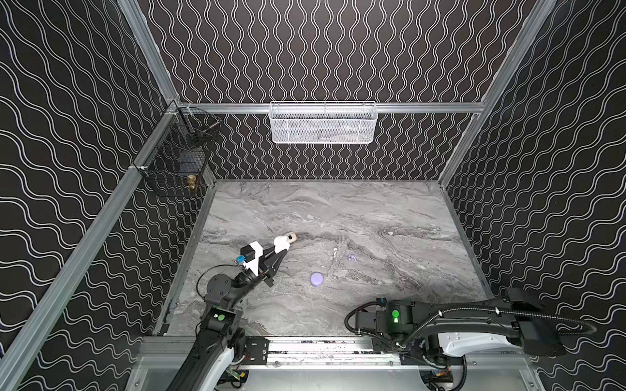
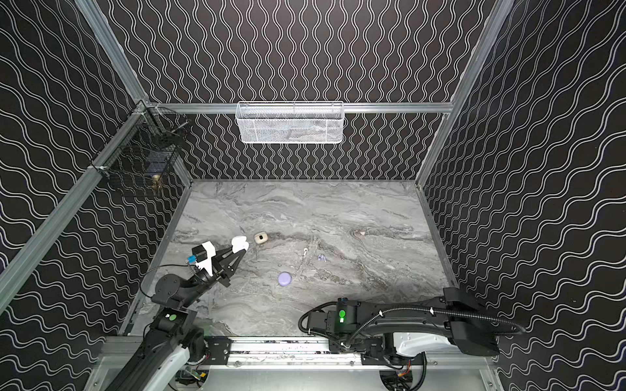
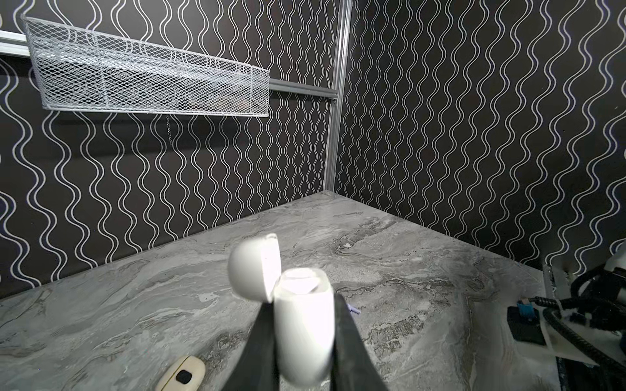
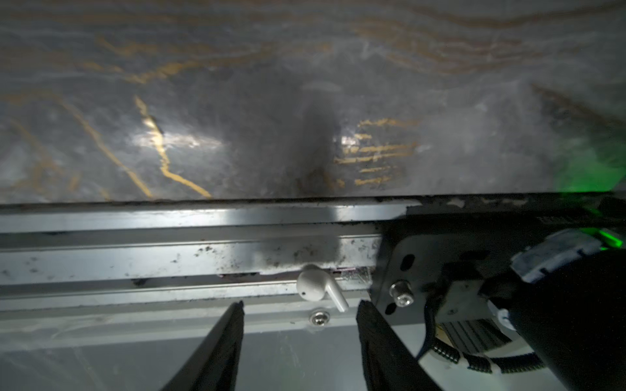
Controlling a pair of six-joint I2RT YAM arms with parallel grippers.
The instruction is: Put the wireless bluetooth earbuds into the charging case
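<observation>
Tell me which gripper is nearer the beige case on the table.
Left. The left gripper, shut on the white case, hangs right beside the beige case; the right gripper sits far off at the front rail.

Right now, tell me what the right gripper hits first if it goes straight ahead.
Probably the white stemmed plastic earbud on the aluminium rail, just beyond the open right gripper; depth unclear.

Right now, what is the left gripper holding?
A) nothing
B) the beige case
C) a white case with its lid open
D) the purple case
C: the left gripper is shut on the white case, whose lid stands open, while the purple case and the beige case lie on the table.
</observation>
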